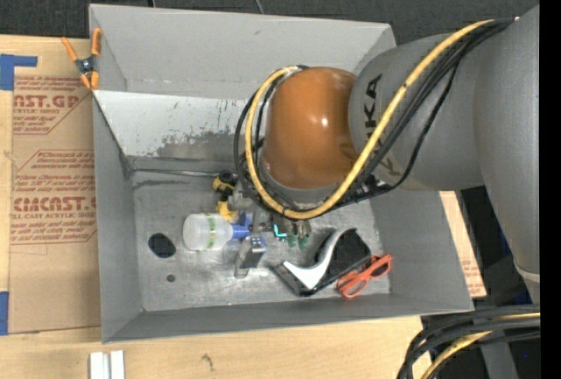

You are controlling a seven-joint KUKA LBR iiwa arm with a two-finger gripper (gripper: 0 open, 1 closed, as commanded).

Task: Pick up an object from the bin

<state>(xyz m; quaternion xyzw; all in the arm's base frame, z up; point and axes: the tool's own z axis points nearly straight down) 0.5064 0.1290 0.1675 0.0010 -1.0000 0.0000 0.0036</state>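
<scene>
1. The arm [456, 114] reaches into the grey metal bin [118, 219] from the right. Its rounded orange cover [307, 136] hangs above the middle of the bin's floor.
2. The gripper [249, 253] shows just under the cover's lower left edge, low over the floor and a little left of centre. How wide it stands cannot be told, and nothing can be made out as held in it.
3. The nearest thing is a pale translucent container [207, 232], lying on its side on the floor just left of the gripper.
4. The container's long axis runs roughly left to right across the bin. One end points toward the gripper and the other toward the bin's left wall. Which end is its mouth cannot be told.
5. A small blue piece [240, 228] sits at the container's right end, between it and the gripper. Whether it belongs to the container is unclear.
6. A black disc [160, 244] lies flat on the floor left of the container, apart from it.
7. A small yellow piece [226, 185] lies behind the container, near the foot of the back wall.
8. Right of the gripper lies a white and black curved piece [308, 270]. A black lump [352, 250] is just beside it, and an orange-red looped thing [365, 275] is at the front right.
</scene>
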